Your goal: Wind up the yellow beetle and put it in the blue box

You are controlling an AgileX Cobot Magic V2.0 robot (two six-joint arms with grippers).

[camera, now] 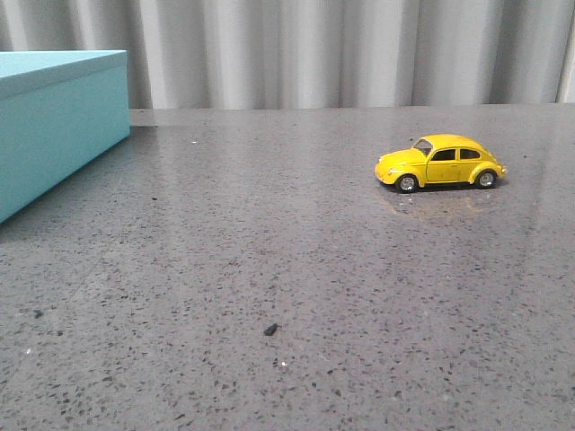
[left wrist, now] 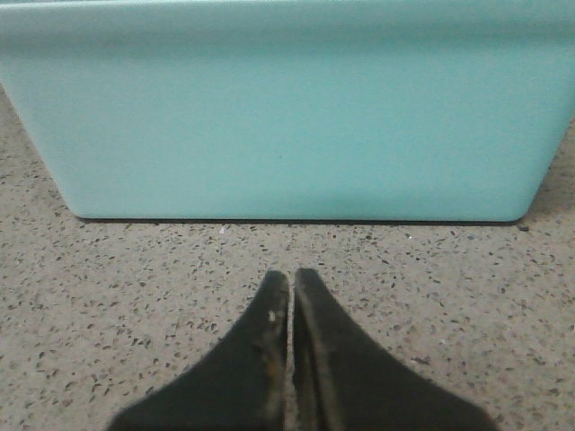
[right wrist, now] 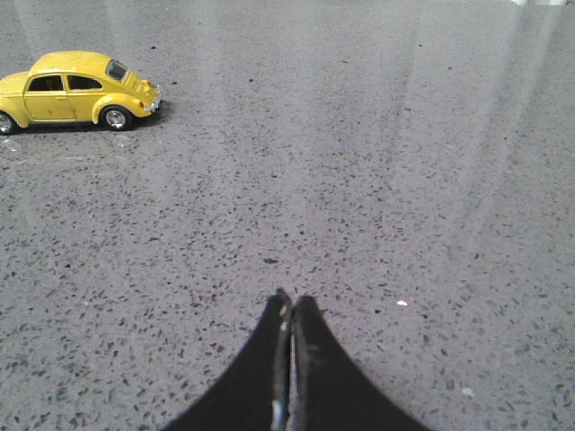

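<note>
Left gripper [left wrist: 290,278] and right gripper [right wrist: 289,301]: both pressed together, empty, low over the table [camera: 269,269]. Risk: the 4 free wheels may let the car [camera: 439,162] roll off when nudged; the box [camera: 54,126] is lidded (needs opening). Car is yellow, upright, right side, well apart from the box.

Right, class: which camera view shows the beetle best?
The front view: the whole beetle shows side-on, all four edges clear. The right wrist view cuts off its front end at the picture's edge. The left wrist view shows none of it.
</note>
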